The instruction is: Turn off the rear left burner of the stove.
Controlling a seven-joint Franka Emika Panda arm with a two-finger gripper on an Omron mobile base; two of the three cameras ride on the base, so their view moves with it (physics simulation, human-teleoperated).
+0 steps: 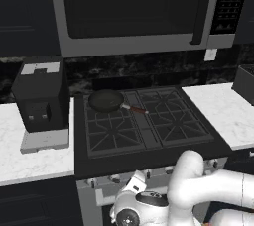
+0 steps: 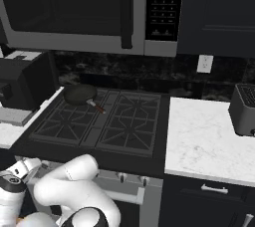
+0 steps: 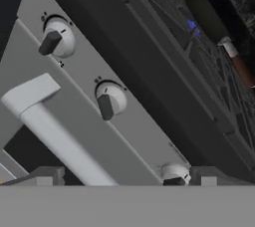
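The stove (image 1: 149, 158) is a black gas range with four grated burners. On the rear left burner (image 1: 94, 115) (image 2: 108, 97) sits a dark frying pan (image 1: 105, 101) (image 2: 79, 93) with a red-brown handle. In the hand view a small blue flame (image 3: 191, 24) shows under the pan (image 3: 206, 14). My gripper (image 3: 124, 178) is open, low in front of the stove's front panel, with nothing between its fingers. Three silvery knobs face it: one far left (image 3: 59, 37), one in the middle (image 3: 110, 99), and one (image 3: 174, 173) just above the fingertips. The pale oven handle bar (image 3: 55, 131) runs below them.
A grey-framed microwave (image 1: 134, 12) hangs over the cooktop. A black coffee machine (image 1: 42, 101) stands on the left marble counter (image 1: 34, 160). A dark toaster (image 2: 244, 109) stands on the right counter (image 2: 204, 141). My white arm (image 1: 198, 185) bends across the oven front.
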